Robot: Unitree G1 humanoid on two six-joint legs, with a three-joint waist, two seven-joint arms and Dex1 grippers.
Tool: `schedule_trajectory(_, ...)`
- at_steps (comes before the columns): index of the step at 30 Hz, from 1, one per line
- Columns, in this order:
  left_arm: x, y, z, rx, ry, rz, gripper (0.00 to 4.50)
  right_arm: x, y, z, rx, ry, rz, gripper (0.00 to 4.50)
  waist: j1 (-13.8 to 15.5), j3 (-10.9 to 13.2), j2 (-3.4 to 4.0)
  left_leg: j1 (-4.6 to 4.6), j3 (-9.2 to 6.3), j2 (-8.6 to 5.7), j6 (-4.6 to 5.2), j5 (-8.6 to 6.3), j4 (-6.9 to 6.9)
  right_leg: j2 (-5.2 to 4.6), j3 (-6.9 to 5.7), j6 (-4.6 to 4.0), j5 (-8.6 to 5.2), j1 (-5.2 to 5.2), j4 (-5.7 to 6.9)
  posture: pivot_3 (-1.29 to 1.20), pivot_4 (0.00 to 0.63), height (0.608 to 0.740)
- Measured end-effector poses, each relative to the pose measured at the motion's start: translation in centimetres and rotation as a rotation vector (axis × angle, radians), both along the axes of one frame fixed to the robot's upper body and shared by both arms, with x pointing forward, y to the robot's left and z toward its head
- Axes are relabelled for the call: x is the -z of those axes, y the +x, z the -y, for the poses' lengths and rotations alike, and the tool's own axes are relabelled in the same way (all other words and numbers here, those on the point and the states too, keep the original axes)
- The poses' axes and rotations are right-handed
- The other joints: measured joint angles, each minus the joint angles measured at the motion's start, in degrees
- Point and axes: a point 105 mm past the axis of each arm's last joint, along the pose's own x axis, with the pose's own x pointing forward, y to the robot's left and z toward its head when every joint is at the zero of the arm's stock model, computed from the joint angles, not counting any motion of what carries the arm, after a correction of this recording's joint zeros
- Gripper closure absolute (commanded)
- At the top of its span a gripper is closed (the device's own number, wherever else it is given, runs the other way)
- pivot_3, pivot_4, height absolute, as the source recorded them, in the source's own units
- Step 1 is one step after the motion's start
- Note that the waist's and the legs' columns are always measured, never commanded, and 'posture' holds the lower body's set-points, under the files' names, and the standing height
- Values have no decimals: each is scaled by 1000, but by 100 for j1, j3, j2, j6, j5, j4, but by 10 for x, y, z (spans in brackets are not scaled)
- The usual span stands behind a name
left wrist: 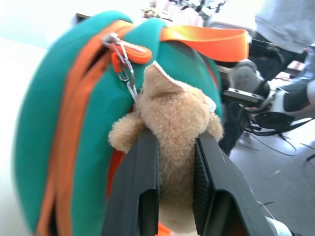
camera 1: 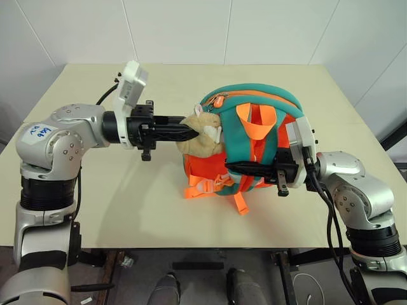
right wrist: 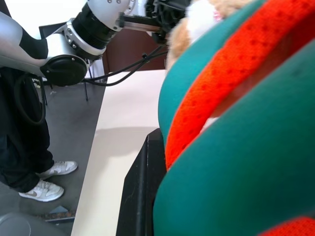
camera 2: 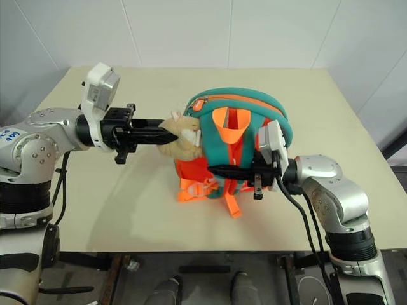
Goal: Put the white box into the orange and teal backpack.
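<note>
The orange and teal backpack stands upright over the middle of the table, its straps facing me. My left gripper reaches in level from the left and is shut on the tan plush animal hanging from the zipper pull; one black finger presses each side of it. Coming level from the right, my right gripper is shut on the backpack's teal and orange strap, and one finger shows beside the strap. The zipper along the top looks closed. The white box is out of view.
The beige table has bare room to the left and in front of the backpack. A person's dark trousers and white shoes stand on the floor by the table's near edge. Cables lie on the floor.
</note>
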Motion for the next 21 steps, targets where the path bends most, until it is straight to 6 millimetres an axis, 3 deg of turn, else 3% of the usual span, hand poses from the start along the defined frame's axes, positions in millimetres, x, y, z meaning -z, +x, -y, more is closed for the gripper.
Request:
schedule_trajectory(13, -10, 32, -38, -163, 6, 26, 4043, 3, -6, 2, 31, 27, -9, 4500, 3, 0, 0, -1, 2, 0, 1, -1, -2, 0, 0, 0, 0, 0, -3, 0, 150, 740)
schedule_trajectory(21, 4, 52, -51, -245, 41, -26, 4046, 2, -6, 2, 49, 32, -2, 4500, -1, 0, 0, -2, 3, 1, 2, -1, -3, 0, 0, 0, 0, -2, -2, 0, 150, 740)
